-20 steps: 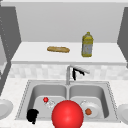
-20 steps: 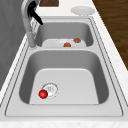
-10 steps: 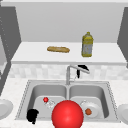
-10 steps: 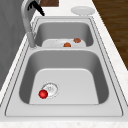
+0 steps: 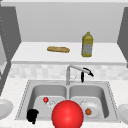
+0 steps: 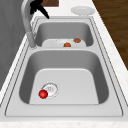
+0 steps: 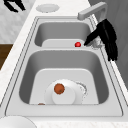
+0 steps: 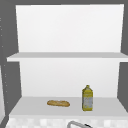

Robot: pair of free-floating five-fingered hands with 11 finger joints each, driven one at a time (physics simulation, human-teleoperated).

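Note:
My right hand (image 5: 86, 71) is at the tip of the grey faucet spout (image 5: 75, 68), above the right basin's back. Its fingers hang straight and its thumb sticks out, as the right side view shows of this hand (image 7: 107, 35) against the spout (image 7: 91, 11); it is open. The left side view puts the same hand (image 6: 37, 6) by the faucet (image 6: 26, 22). My left hand (image 5: 32, 115) hangs idle over the sink's front left rim. A small red ball (image 5: 45, 99) lies by the left basin's drain (image 6: 50, 88).
A white plate (image 7: 72, 98) with a brown ball (image 7: 59, 88) lies in the right basin. A big red ball (image 5: 67, 115) sits at the sink's front middle. Plates stand on the counter at left (image 5: 5, 108) and right (image 5: 124, 111). The shelf holds bread (image 5: 58, 49) and a yellow bottle (image 5: 87, 45).
My right hand has moved to the right along the back of the sink, and the faucet spout has not moved with it. The left hand has stayed still.

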